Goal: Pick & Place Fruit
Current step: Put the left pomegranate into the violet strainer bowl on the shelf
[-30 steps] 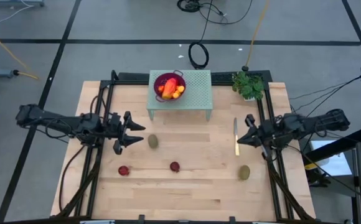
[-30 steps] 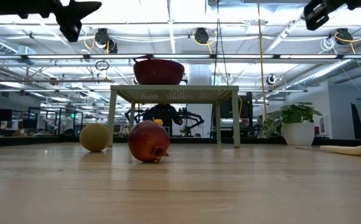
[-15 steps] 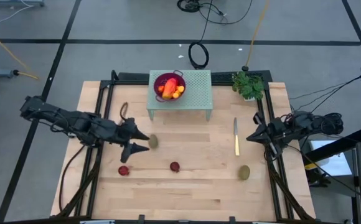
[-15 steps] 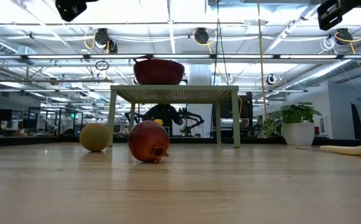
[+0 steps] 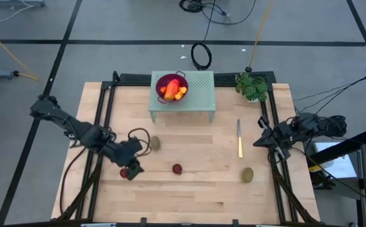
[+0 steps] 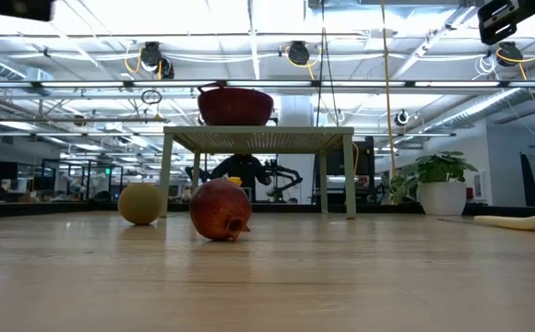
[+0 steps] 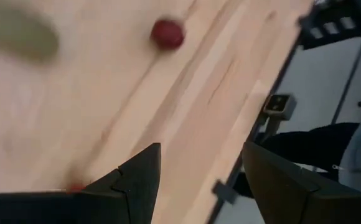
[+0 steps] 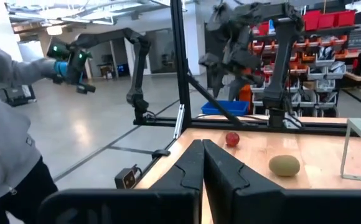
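Dark red, round fruit (image 5: 125, 171) is seen on the wooden counter (image 5: 189, 189), directly under the left pincer (image 5: 132, 169), whose fingers are held apart. Another red ball (image 5: 177, 168) lies nearby. The right pincer (image 5: 257, 142) is kept together at the counter's edge.

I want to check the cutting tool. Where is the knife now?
In the high view, the knife lies on the table's right side, pointing toward the plant, between the green stand and the right gripper.

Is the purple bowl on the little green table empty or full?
Partly full: the purple wire-mesh bowl holds a red-orange oblong fruit and small orange fruits.
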{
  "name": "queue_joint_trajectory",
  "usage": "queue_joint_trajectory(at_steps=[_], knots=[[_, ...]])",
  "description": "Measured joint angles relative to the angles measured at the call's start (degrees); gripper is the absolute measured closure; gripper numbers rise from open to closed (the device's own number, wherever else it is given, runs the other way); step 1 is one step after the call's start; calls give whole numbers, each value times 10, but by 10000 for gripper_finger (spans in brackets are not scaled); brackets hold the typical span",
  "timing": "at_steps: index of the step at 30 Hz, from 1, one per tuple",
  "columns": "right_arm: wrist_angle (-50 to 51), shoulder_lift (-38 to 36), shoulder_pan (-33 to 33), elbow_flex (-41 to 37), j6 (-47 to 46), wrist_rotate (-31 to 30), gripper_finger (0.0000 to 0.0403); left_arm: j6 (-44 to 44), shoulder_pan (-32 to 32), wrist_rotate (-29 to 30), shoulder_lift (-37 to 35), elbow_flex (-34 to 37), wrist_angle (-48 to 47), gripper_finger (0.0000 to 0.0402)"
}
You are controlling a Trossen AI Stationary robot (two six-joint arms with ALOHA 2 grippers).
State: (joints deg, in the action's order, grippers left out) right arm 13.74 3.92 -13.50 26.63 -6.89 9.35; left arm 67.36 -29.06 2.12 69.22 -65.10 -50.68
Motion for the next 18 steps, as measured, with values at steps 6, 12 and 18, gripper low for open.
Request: queue_joint_trajectory(at_steps=[6, 12, 18], knots=[[31, -24, 0, 0, -10, 2, 403, 152, -31, -7, 22, 0, -47, 174], [47, -32, 0, 0, -10, -3, 403, 162, -48, 16, 29, 0, -48, 174], [45, -31, 0, -15, -32, -4, 403, 90, -48, 60, 28, 0, -10, 174]])
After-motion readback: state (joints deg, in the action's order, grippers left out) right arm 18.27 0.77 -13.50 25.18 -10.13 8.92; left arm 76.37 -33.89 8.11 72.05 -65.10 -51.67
